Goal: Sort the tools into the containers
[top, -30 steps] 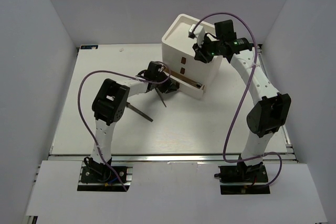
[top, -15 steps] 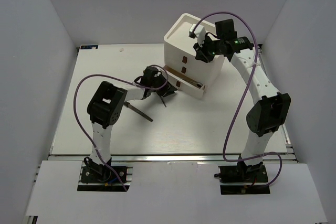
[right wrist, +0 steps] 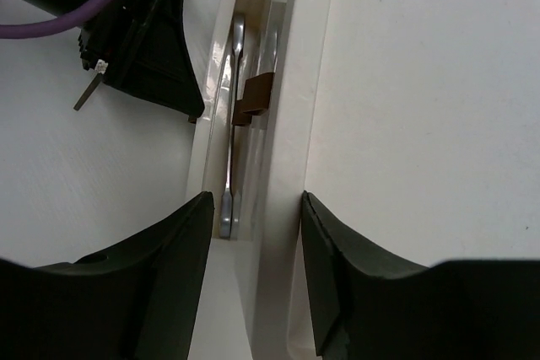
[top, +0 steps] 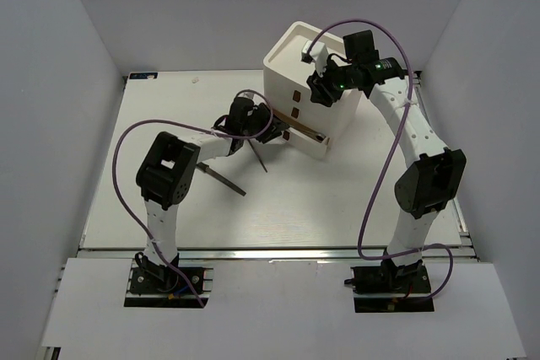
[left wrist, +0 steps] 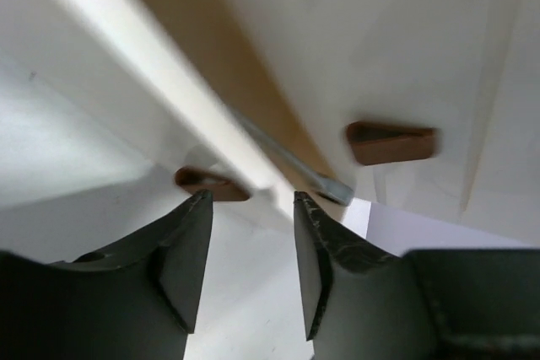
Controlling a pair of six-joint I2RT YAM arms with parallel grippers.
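The white drawer box [top: 327, 117] stands at the back middle of the table, its bottom drawer [top: 305, 144] pulled out. A grey wrench [left wrist: 329, 185] lies inside that drawer; it also shows in the right wrist view [right wrist: 229, 149]. My left gripper [top: 272, 126] is open and empty, its jaws [left wrist: 251, 200] just in front of the drawer's front wall [left wrist: 126, 52] near its red-brown tab [left wrist: 211, 183]. My right gripper [top: 316, 90] is open and empty, its jaws [right wrist: 256, 200] astride the box's upper front edge. Two thin tools [top: 224, 180] [top: 260, 156] lie on the table.
The two upper drawers are shut, with red-brown tabs [top: 295, 94] on their fronts. The box's top is a shallow rimmed tray [top: 283, 46]. Grey walls close in the table on the left, back and right. Purple cables loop over both arms.
My left gripper drew back a little from the open drawer, then moved up to it again. My right gripper stayed almost still at the box's top edge.
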